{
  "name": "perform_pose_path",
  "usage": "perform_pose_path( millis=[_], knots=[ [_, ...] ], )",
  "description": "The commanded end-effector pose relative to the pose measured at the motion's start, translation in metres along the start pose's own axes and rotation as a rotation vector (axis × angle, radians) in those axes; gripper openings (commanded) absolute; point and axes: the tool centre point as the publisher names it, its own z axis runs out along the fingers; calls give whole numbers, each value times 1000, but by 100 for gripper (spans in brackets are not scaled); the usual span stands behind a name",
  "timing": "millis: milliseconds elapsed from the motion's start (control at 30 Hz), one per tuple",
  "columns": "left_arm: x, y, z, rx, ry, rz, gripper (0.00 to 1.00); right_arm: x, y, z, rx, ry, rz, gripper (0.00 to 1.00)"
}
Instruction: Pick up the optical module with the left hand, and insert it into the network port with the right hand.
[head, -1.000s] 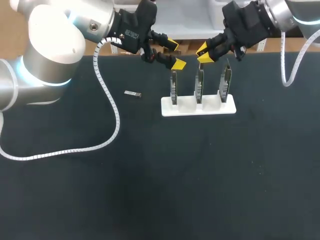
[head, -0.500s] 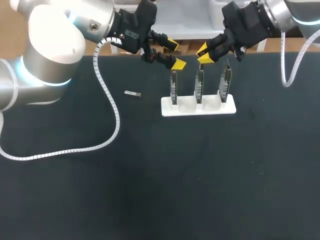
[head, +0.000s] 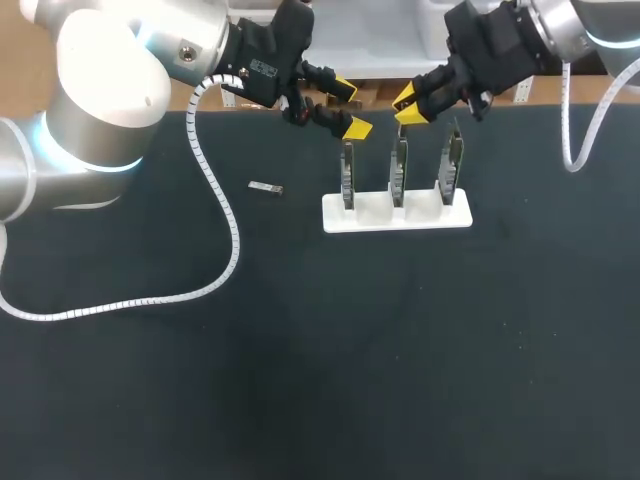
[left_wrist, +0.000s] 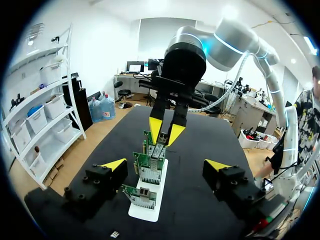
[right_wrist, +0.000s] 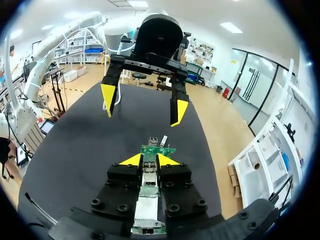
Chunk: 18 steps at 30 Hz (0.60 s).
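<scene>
The optical module (head: 266, 187) lies flat on the table (head: 300, 350), in its far half and left of centre, touching nothing else. Near it to the right, a white holder (head: 397, 212) carries three upright network cards (head: 398, 170) in a row. Toward the far edge, my left gripper (head: 349, 108) hangs above the leftmost card, fingers spread wide and empty. My right gripper (head: 408, 107) hangs over the middle card, fingers pressed almost together and holding a small metal module
</scene>
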Motion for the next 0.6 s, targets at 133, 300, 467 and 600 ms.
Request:
perform_pose_path(
  millis=[133, 300, 467, 600],
  knots=[
    [-1, -1, 0, -3, 6, -3, 100, 5, 3, 0, 0, 10, 5, 0],
    [-1, -1, 0, -3, 6, -3, 100, 5, 4, 0, -3, 10, 11, 0],
    [-1, -1, 0, -3, 6, -3, 100, 0, 3, -3, 5, -1, 7, 0],
    [-1, -1, 0, -3, 6, -3, 100, 0, 4, -3, 11, -3, 8, 0]
  ],
)
